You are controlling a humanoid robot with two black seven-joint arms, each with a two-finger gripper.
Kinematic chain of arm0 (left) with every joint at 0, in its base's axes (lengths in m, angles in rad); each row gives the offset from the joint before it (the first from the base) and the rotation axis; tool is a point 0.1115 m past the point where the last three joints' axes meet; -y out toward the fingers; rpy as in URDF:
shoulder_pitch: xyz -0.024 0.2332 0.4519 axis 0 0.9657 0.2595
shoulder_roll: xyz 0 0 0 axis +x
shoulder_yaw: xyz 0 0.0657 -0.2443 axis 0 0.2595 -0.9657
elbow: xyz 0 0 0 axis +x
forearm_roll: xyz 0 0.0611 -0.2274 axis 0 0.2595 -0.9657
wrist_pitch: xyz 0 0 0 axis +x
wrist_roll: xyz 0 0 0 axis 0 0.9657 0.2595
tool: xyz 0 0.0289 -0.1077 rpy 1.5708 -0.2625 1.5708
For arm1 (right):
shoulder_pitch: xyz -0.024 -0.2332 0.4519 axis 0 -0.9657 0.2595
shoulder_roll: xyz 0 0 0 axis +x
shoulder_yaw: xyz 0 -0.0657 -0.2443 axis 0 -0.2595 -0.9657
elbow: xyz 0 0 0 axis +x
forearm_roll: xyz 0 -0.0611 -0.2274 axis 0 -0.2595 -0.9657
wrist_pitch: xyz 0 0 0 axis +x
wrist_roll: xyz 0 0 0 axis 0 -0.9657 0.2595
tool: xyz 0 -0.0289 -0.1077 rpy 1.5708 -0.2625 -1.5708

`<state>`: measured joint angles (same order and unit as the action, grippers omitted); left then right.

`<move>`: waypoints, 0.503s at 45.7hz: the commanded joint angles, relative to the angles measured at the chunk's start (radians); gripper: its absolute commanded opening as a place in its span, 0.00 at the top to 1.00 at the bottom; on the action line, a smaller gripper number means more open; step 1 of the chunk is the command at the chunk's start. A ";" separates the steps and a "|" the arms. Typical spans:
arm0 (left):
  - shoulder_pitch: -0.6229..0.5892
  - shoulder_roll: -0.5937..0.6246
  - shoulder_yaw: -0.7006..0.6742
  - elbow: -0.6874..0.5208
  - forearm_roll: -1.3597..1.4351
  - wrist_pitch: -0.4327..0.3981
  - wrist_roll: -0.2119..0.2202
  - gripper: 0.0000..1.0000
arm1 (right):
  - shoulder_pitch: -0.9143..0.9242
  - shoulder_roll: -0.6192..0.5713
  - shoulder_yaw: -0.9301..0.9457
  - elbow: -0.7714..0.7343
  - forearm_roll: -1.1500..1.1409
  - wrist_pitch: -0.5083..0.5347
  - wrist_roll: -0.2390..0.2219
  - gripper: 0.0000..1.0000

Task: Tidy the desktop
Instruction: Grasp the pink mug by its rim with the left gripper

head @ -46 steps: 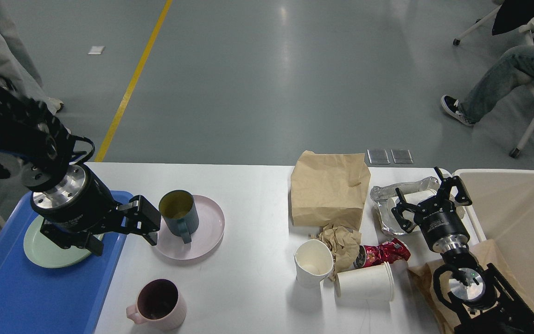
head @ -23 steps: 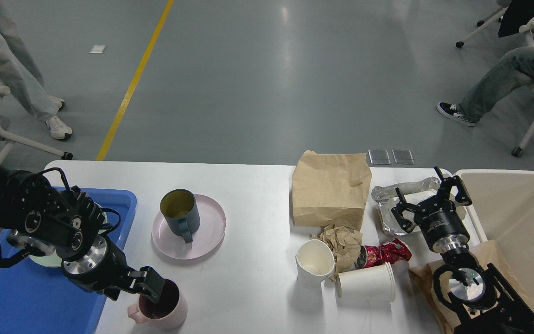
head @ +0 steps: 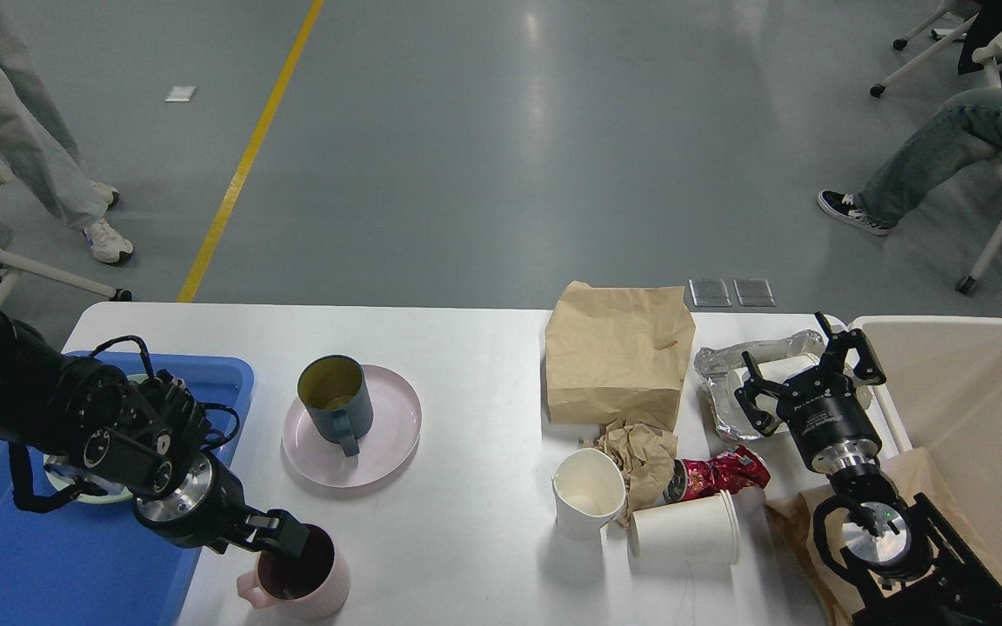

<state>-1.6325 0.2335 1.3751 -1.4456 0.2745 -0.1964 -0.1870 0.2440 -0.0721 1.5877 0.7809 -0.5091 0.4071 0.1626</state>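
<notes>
Grey floor with a yellow line behind; white desktop (head: 475, 365) fills the lower frame, between blue tray (head: 75, 565) at left and cream bin (head: 979, 409) at right. Left gripper (head: 285, 537) sits at the rim of the pink mug (head: 314, 591) near the front edge, one finger reaching into the mug; whether it pinches the wall, cannot tell. Right gripper (head: 805, 369) hovers with fingers spread over the foil container (head: 727, 391), holding nothing. Dark teal mug (head: 336, 404) stands upright on pink plate (head: 384, 435). Brown paper bag (head: 618, 352) lies flat mid-table. In front of it: crumpled brown paper (head: 640, 452), red wrapper (head: 723, 474), one white paper cup upright (head: 588, 496), another on its side (head: 684, 526). Green plate (head: 57, 474) in tray, mostly hidden by left arm.
</notes>
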 commanded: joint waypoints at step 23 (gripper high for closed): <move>0.066 -0.043 -0.050 0.013 0.002 0.103 0.143 0.58 | 0.000 0.000 0.000 0.000 0.000 0.001 0.000 0.00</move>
<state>-1.5759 0.1924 1.3299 -1.4332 0.2760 -0.1042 -0.0932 0.2446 -0.0721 1.5877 0.7809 -0.5090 0.4071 0.1626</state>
